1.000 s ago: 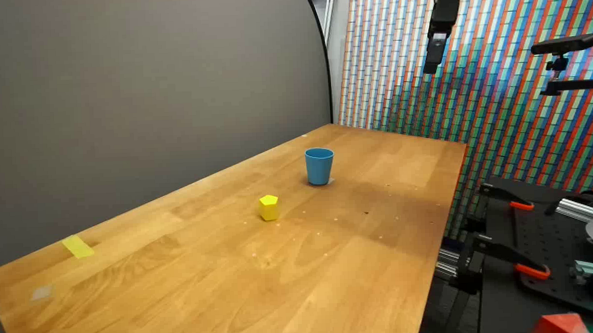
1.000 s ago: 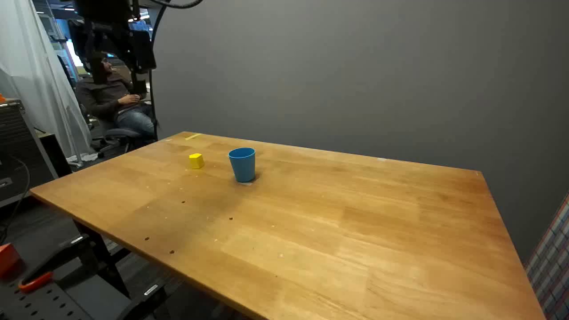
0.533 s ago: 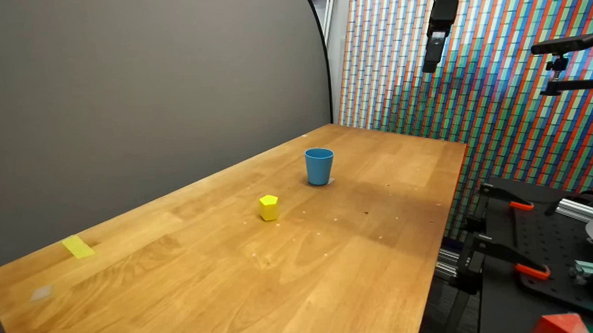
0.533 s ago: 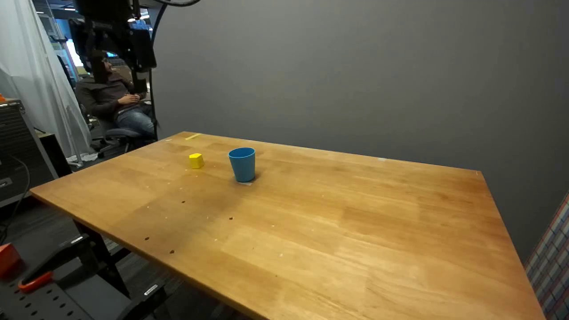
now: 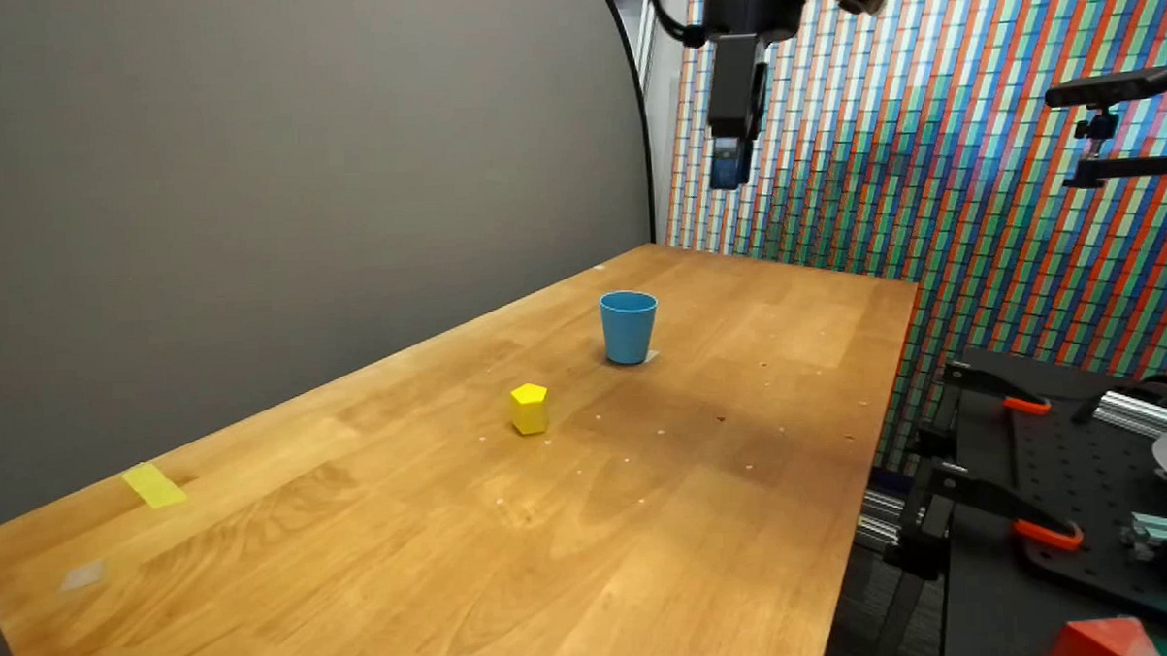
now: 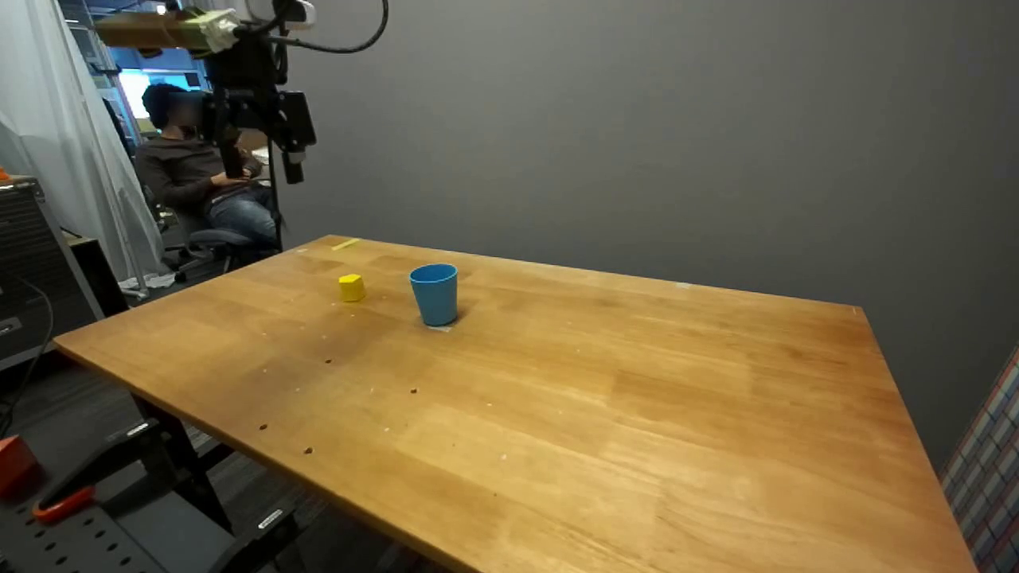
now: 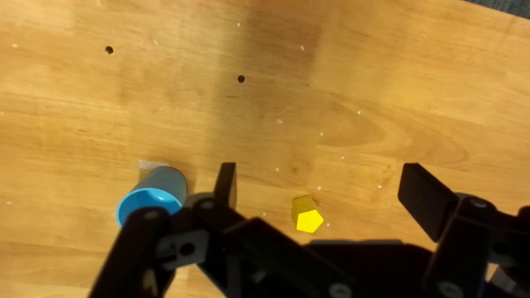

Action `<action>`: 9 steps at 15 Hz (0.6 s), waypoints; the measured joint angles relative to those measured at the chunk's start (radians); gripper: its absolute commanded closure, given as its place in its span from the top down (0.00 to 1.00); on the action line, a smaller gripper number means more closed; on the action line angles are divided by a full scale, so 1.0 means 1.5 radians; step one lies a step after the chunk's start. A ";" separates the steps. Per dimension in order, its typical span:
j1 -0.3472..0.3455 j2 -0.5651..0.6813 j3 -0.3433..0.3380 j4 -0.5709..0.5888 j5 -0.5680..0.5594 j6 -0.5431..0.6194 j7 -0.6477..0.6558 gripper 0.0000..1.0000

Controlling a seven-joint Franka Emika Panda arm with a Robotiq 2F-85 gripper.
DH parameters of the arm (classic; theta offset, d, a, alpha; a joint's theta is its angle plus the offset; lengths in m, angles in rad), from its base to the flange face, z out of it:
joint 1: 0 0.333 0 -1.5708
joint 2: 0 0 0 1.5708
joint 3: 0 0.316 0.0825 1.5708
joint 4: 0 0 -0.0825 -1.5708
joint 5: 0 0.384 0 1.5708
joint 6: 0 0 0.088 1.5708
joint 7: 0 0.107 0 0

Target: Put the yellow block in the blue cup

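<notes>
The yellow block (image 5: 529, 410) is a small five-sided prism standing upright on the wooden table; it also shows in an exterior view (image 6: 352, 288). The blue cup (image 5: 628, 328) stands upright near it, open at the top, and shows in an exterior view (image 6: 435, 296). My gripper (image 6: 263, 170) hangs high above the table, open and empty. In the wrist view the gripper (image 7: 319, 184) has its fingers wide apart, with the yellow block (image 7: 307, 216) seen below between them. The blue cup (image 7: 165, 186) is at lower left there, partly hidden by the left finger.
A flat yellow tape patch (image 5: 154, 486) lies at the table's edge. A grey wall panel (image 6: 637, 143) stands along one long side of the wooden table (image 6: 557, 382). Black clamps with orange handles (image 5: 1047, 533) are beside the table. A person (image 6: 187, 171) sits behind.
My gripper has moved in over the table, leftward and lower in an exterior view, coming nearer to the cup and block. The block and cup have not moved.
</notes>
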 measured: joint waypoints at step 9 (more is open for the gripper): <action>0.021 0.366 0.035 0.276 -0.165 0.019 0.110 1.00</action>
